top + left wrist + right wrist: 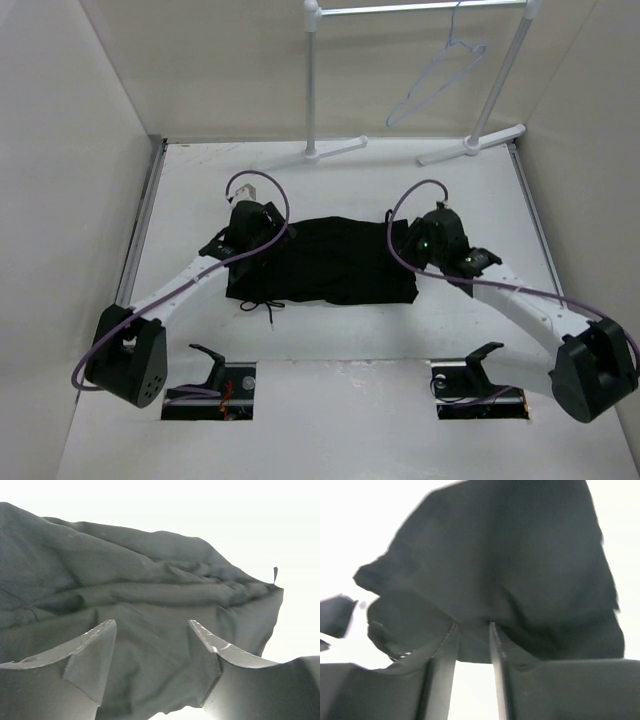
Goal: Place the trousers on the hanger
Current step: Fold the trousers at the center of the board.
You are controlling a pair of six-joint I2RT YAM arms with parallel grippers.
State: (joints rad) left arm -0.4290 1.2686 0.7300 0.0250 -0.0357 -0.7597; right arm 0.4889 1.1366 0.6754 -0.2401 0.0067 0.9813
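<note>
None of the task looks done yet. The trousers (325,262) lie flat on the table (350,335), folded into a rough dark rectangle. The hanger (437,82) is well beyond their far edge, bare, hooked on the rail of the rack (312,90). Judging from this, what remains is to take hold of the cloth, lift it, carry it back to the hanger and drape it over the bottom wire.

The left gripper (152,626) is at the trousers' left end. Its jaws are spread and hold nothing, with cloth lying under the gap. The right gripper (472,626) is at the trousers' right end. Its jaws are only narrowly apart and hold nothing, with the cloth below the tips. That view is blurred, but the cloth is free.

The trousers are soft, matt black fabric, bunched into shallow ridges and creases near the left end. A thin cord (262,307) trails off their near edge. The hanger is thin, pale wire bent into a triangle with a small hook. The rack is thick white tube on flat feet. The table is plain matt white.
</note>
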